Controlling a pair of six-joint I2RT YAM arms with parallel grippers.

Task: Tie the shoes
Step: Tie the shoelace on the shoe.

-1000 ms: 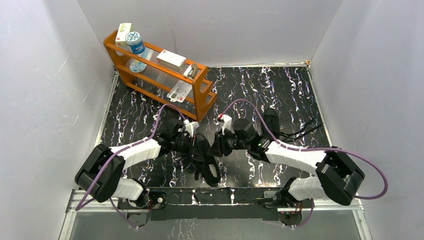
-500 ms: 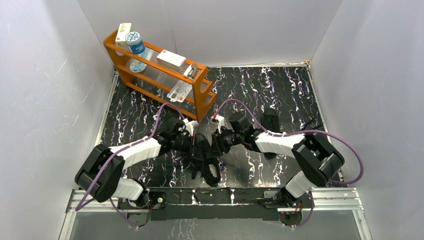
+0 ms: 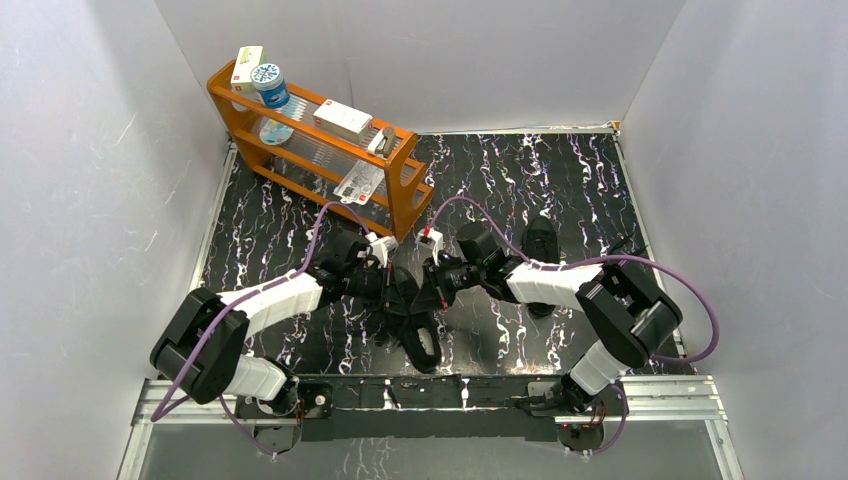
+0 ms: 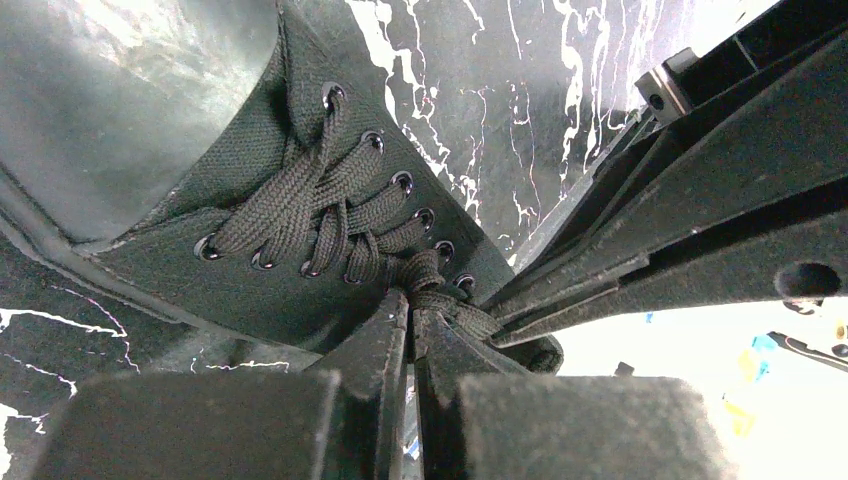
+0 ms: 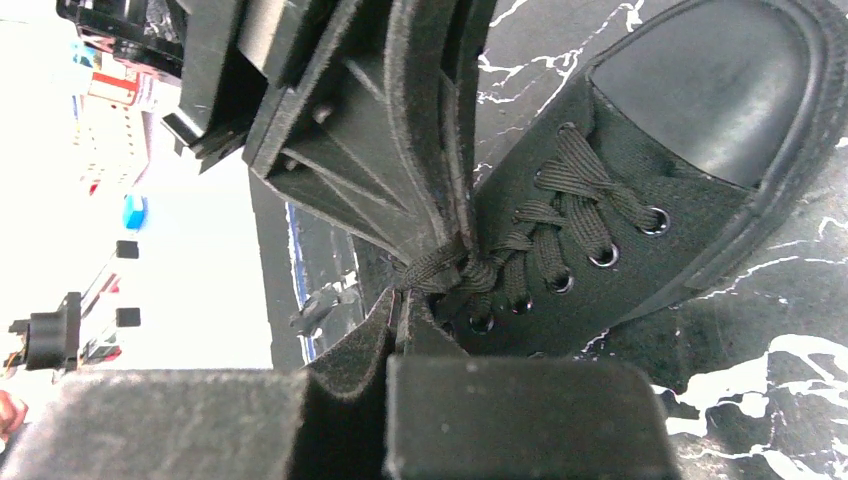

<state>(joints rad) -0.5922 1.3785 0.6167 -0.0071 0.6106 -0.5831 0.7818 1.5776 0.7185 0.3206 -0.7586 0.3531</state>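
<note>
Left jaws and right jaws tight on laces [image 4: 330, 215] of shoe [image 3: 424, 345]; box [image 3: 342, 118] and jar [image 3: 268, 80] on orange rack [image 3: 410, 200].

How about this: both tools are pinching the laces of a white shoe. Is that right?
No. The shoe is black, not white; the right wrist view shows it. The left tool and right tool both pinch its laces.

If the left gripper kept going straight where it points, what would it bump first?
Most likely the lace knotted on the shoe; the shut left gripper sits right against it, seemingly pinching it. Depth is unclear.
</note>
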